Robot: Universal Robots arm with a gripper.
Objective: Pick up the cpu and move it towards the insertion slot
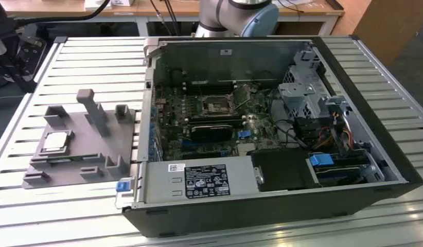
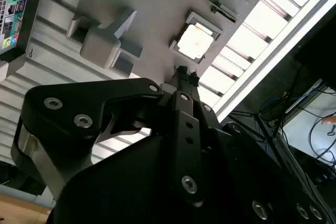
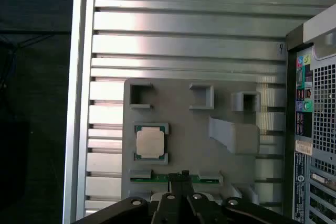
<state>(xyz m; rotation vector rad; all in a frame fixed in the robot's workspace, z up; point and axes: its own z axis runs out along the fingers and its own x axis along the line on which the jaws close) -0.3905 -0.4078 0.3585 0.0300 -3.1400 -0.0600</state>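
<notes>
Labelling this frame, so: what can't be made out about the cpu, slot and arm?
Insertion slot: too small in the exterior view to tell whether its frame is latched.
Arm: cut off by the exterior view's top edge.
Grey fixture: one edge hidden behind the end effector in the first wrist view.
Cpu: underside hidden, lying on the fixture.

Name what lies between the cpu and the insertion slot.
Exterior view: grey plastic fixture posts and the computer case's metal wall separate the flat silver cpu from the dark square insertion slot.
</notes>
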